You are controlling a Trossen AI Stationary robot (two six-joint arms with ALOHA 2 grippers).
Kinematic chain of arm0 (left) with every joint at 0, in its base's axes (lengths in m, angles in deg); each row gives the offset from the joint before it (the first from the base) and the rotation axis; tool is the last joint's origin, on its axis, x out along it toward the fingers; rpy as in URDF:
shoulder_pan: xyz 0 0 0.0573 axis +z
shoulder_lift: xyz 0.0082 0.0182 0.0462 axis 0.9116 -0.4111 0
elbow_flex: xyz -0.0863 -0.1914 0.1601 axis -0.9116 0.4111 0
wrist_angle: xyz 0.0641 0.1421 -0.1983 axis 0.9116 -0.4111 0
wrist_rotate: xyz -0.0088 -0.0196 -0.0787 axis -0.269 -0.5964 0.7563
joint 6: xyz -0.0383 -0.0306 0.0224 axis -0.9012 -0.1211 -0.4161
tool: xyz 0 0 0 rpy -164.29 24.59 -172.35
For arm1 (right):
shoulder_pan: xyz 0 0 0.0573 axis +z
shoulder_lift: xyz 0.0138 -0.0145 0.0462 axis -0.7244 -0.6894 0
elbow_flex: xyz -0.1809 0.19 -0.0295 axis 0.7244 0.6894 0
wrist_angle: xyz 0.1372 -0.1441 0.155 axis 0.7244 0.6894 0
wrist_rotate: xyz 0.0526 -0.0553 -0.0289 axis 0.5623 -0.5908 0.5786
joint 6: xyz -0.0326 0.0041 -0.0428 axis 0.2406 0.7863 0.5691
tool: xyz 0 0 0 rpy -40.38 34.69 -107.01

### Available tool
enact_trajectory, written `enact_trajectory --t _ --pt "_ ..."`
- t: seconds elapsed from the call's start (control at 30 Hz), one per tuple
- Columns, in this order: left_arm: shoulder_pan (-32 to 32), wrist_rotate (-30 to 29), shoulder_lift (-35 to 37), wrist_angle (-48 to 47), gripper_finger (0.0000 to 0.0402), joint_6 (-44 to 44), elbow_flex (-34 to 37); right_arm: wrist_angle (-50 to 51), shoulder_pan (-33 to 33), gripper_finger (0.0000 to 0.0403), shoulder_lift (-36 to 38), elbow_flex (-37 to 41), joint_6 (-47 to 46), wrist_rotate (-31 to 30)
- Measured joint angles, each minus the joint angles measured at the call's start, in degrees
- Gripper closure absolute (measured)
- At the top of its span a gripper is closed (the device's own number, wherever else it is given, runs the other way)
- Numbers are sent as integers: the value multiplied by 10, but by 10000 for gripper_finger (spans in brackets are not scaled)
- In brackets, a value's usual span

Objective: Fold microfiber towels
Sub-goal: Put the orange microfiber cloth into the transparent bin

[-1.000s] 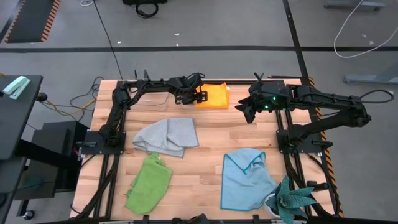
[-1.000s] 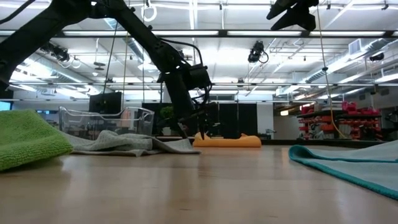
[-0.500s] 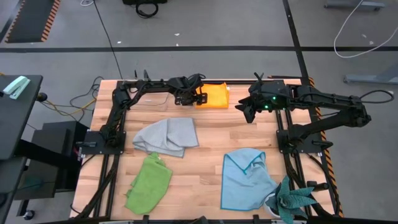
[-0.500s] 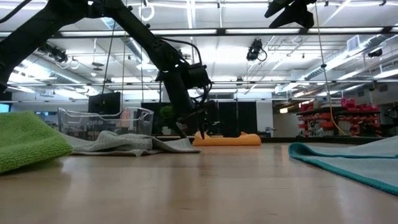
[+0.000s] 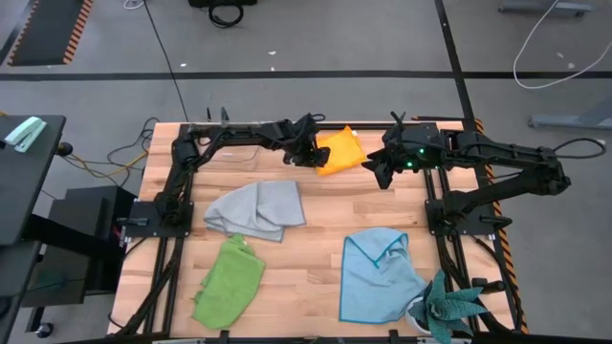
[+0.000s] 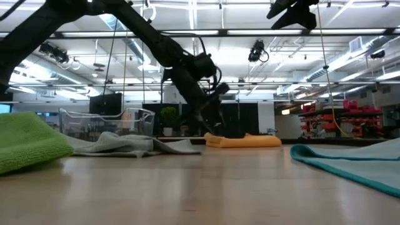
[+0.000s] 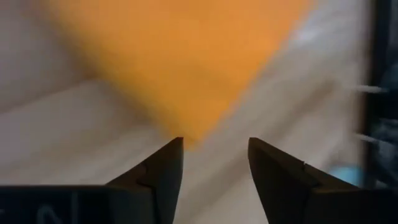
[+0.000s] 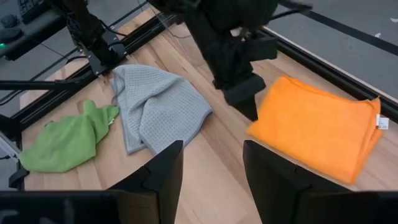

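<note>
The folded orange-yellow towel lies flat and askew at the table's far middle. My left gripper stands open at the towel's left corner, slanting down from the table's left. In the left wrist view the corner sits just ahead of the gap between the fingers. The grey towel, the lime green towel and the light blue towel lie crumpled on the near half. My right gripper hangs open, high above the table to the orange towel's right. My left gripper hovers just above the orange towel's left corner, coming slanting down from the table's left. No cloth is between the two fingers. The towel lies flat on the table, still folded.
A clear plastic box stands at the far left, behind the left arm. A teal spiky plant sits at the near right corner. Bare wood shows in the table's middle, between the grey and light blue towels.
My left gripper has moved toward the table's right edge, risen a little and rolled at the wrist. The folded orange towel has slid to the right ahead of it and turned about, so it now sits askew with one corner toward the gripper.
</note>
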Motion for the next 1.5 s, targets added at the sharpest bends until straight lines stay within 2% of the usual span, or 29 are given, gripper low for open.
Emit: enact_trajectory --t 0.17,0.33,0.47,0.83,1.0,1.07,1.17,1.37,1.5 --pt "-2 -6 2 29 229 -20 -2 2 2 229 0 0 -2 3" --pt "-18 -14 2 61 225 -43 -1 13 2 229 0 0 -2 7" --pt "-28 -59 -2 131 222 -74 -2 26 2 229 0 0 -1 7" --pt "-62 -184 -11 145 237 -132 -2 55 2 229 0 0 5 14" --pt "-81 -236 -33 178 244 -222 -1 61 2 229 0 0 11 22" --pt "-80 -238 -48 229 246 -243 -2 62 5 229 0 0 11 24" --pt "-74 -241 -51 249 250 -252 -1 63 13 229 0 0 5 29" --pt "-68 -214 -48 227 266 -201 -2 67 32 229 0 0 1 33" --pt "-72 -198 -42 165 281 -182 -2 67 35 229 0 0 15 33"
